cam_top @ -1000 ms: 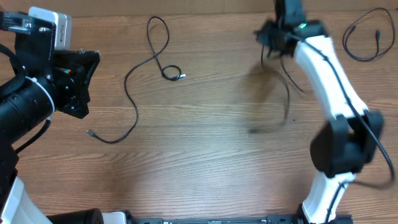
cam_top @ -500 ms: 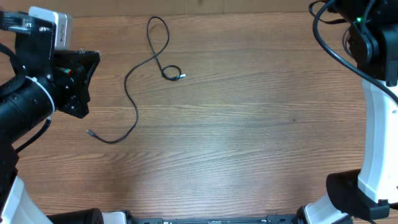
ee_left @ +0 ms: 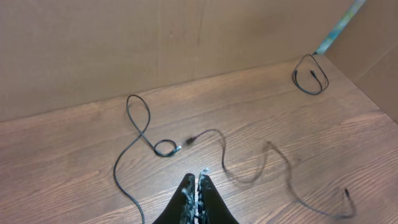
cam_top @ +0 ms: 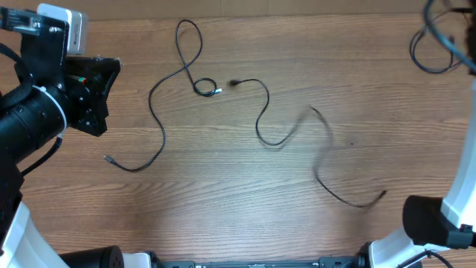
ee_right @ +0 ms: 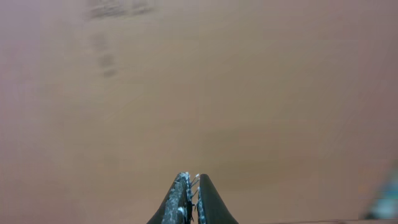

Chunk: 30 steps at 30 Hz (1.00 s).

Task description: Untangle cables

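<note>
Overhead: three cables lie on the counter [cam_top: 223,216].
The long middle cable [cam_top: 277,143] sprawls between the looped left cable [cam_top: 162,134] and the far-right coil [cam_top: 429,71]. Left fingers [ee_left: 185,198] and right fingers [ee_right: 179,200] are pressed together and empty, so they should probably spread before any reach.
</note>
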Each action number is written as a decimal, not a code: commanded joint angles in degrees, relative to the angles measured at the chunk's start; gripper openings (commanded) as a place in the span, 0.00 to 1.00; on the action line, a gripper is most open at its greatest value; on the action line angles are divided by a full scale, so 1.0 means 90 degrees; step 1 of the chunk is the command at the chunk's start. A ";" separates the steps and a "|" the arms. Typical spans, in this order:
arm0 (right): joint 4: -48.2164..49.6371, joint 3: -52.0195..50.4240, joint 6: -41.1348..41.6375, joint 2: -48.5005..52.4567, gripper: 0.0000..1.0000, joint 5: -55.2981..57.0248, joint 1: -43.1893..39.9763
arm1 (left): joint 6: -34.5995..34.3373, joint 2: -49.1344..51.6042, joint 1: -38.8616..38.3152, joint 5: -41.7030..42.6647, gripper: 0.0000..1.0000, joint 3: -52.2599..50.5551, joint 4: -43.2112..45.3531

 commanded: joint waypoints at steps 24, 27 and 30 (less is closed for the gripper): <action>-0.0750 -0.4490 0.6237 0.0588 0.95 0.0940 0.1566 | 0.0148 0.0015 0.0015 0.0007 0.04 -0.0007 0.0007; -0.0044 -0.5554 0.6895 0.0588 0.95 0.0940 0.1751 | 0.0148 0.0015 0.0015 -0.0024 0.04 -0.0007 0.0007; 0.0629 -0.6433 0.7172 0.0588 0.95 0.0940 0.1931 | 0.0170 0.0015 0.0015 -0.0034 0.04 -0.0007 0.0007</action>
